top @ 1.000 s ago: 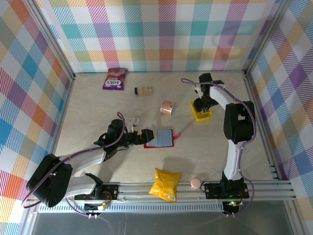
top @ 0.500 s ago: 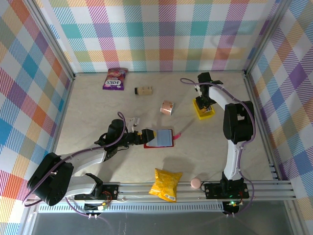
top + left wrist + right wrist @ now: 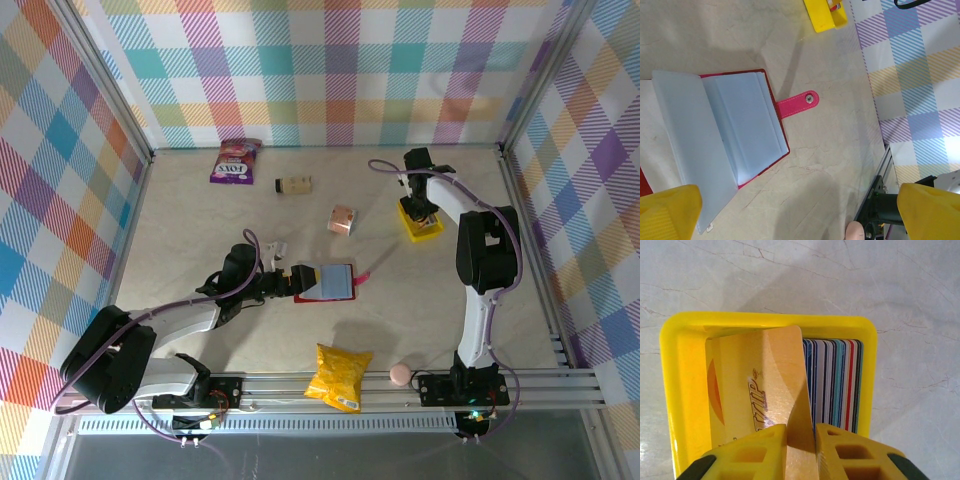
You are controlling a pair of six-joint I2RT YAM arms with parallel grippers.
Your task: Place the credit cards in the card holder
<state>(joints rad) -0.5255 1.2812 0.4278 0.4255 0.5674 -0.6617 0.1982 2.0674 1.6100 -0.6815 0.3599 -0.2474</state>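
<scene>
Nearest the bases, the left arm lies low along the bench (image 3: pixel 200 225), stretched toward the middle. The left gripper (image 3: pixel 296 280) has its jaws spread wide with nothing between them, right at the edge of the card holder (image 3: pixel 740 135). The holder lies open and flat, its clear plastic pockets fanned up and its snap tab (image 3: pixel 799 102) sticking out to one side. Whether a finger presses on the holder cannot be told.

Farther back on the right, the right arm rises from its base, folds at the elbow and turns its wrist down over the yellow tray (image 3: pixel 682 390). The credit cards (image 3: pixel 832 382) stand there on edge, packed tight side by side. The right gripper (image 3: pixel 800 436) has its jaws closing on the yellow card (image 3: pixel 755 385), the outermost of the stack, about to pinch it by one edge.

The card is probably very light, thin and smooth. It seems springy rather than stiff – it will likely bow where the jaws squeeze it. A grip on a short edge, taken deep enough to stop it pivoting, looks safest and leaves the opposite edge free to lead into a pocket. Those pockets are soft and floppy, so the holder will likely need steadying.
</scene>
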